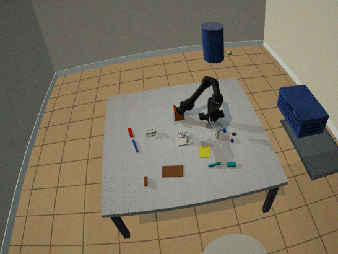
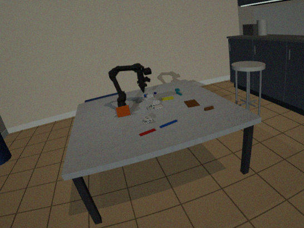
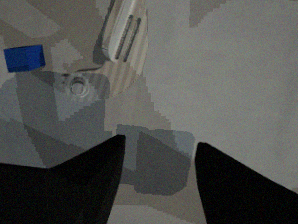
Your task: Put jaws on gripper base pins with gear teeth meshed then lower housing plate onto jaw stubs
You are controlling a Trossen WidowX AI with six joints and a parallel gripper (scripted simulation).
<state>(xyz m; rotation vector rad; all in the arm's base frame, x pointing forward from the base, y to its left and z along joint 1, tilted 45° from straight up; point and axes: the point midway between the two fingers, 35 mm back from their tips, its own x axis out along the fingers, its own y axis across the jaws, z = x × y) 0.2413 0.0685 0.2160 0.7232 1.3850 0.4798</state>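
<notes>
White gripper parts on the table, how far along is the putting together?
Done: one jaw seemingly sits on the base. In hand: nothing; the open gripper hovers near the loose jaw. Left: mount that jaw, then the apparent housing plate, still apart.

A pale, slotted jaw (image 1: 218, 133) (image 2: 150, 96) (image 3: 125, 42) lies near the parted fingers (image 2: 143, 89), not between them; two other pale parts (image 1: 184, 142) (image 2: 159, 106) rest farther off.
</notes>
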